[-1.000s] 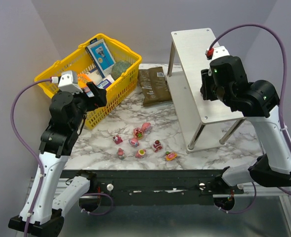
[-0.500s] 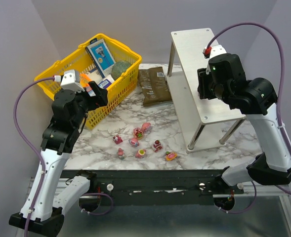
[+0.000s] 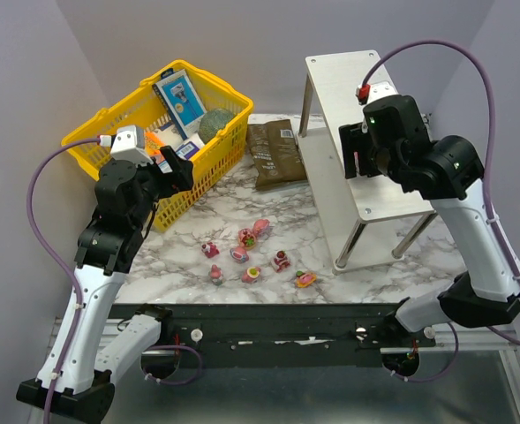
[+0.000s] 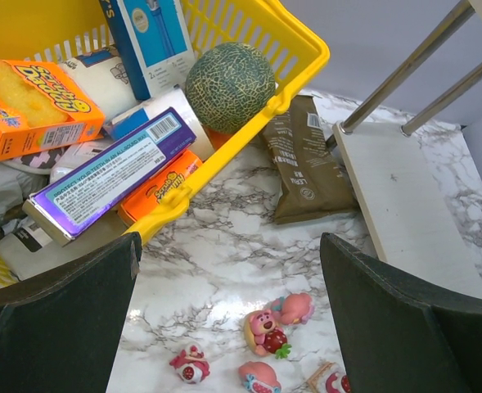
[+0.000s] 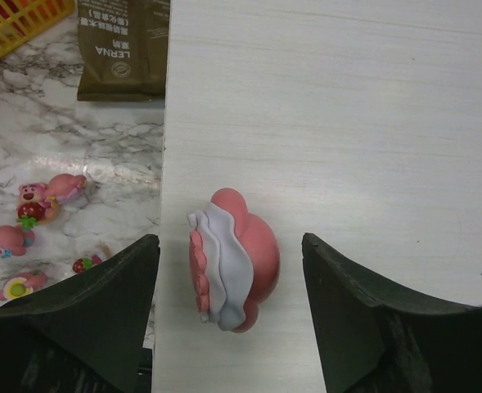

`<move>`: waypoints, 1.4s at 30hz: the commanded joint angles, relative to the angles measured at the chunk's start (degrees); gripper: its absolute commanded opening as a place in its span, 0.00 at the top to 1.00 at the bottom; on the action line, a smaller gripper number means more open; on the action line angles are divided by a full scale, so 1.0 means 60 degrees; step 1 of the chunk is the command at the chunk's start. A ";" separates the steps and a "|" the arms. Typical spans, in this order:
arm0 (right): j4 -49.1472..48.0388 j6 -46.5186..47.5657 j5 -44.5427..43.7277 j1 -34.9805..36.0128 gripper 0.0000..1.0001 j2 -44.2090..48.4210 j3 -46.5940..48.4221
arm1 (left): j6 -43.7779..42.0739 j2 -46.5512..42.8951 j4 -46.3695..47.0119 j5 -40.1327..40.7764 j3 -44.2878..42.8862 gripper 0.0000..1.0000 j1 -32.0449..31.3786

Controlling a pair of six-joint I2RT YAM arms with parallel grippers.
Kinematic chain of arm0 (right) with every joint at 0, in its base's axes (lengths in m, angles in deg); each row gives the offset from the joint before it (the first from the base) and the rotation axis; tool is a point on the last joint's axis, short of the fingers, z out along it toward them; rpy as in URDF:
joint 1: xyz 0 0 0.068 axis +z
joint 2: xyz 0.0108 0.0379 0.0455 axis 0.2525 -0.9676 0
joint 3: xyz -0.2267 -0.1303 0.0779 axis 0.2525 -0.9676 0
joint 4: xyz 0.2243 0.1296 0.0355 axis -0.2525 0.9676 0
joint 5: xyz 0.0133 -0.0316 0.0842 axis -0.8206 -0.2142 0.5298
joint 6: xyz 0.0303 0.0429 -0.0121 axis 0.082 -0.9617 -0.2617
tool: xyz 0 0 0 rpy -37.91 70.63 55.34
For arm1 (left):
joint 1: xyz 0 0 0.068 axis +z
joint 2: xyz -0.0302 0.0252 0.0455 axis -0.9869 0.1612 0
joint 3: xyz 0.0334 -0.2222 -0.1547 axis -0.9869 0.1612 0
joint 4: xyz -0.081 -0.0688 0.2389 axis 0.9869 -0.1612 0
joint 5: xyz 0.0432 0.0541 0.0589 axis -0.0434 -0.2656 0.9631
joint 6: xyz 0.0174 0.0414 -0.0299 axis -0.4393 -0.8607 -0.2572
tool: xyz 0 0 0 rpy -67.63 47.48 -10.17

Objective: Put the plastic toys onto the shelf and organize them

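Observation:
A pink toy with a white frill lies on the shelf's top board, near its left edge. My right gripper hangs over it, open, with a gap between each finger and the toy. In the top view that gripper sits over the shelf. Several more small pink toys lie scattered on the marble table in front of the shelf. My left gripper is open and holds nothing, hovering above the table with a pink bear holding a strawberry and other toys below it.
A yellow basket full of grocery boxes and a melon stands at the back left, close to my left gripper. A brown packet lies flat between basket and shelf. The shelf's thin legs stand right of the toys.
My right gripper has opened and let go of the pink frilled toy, which now rests on the top board. The right wrist shifted slightly left. The left arm barely moved.

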 commanded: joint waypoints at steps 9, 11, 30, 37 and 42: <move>-0.1673 -0.0268 -0.0063 -0.0026 0.27 0.1700 -0.1883 | -0.0226 0.0000 0.0112 -0.0187 -0.0048 0.01 -0.0044; -0.1936 -0.0209 0.0039 -0.0026 0.28 0.1774 -0.2059 | -0.0211 0.0029 0.0127 -0.0216 -0.0048 0.01 -0.0044; -0.2948 0.0025 -0.0692 -0.0040 0.79 0.0911 -0.2237 | -0.0167 -0.0015 -0.0093 -0.0524 -0.0092 0.01 -0.0059; -0.3856 0.0933 -0.0445 -0.0902 0.83 -0.0348 -0.0792 | -0.0182 0.0219 -0.0049 -0.0567 -0.0180 0.01 -0.0059; -0.4472 0.1651 0.0039 -0.1578 0.87 -0.1827 0.0998 | -0.0284 0.0512 0.0170 -0.0407 -0.0312 0.01 -0.0059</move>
